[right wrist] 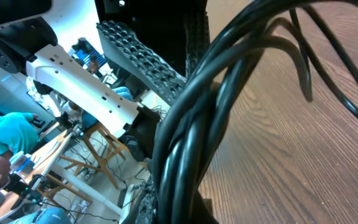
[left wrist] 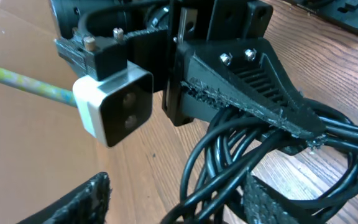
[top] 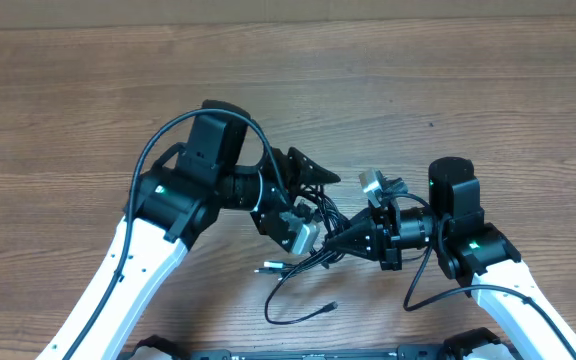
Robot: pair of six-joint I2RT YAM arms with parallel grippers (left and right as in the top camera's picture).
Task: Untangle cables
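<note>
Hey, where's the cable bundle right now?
Overhead, the cables are held bunched above the middle of the table, between the left gripper and the right gripper, which is shut on them; loose plug ends trail toward the near edge.

Overhead straight down, both wrist views close on cables (right wrist: 185, 137)

The cables (top: 303, 262) hang above the table (top: 488, 90), between the left gripper (top: 318, 205) and the right gripper (top: 334, 246). Their loose ends lie nearer the robot-side edge.
</note>
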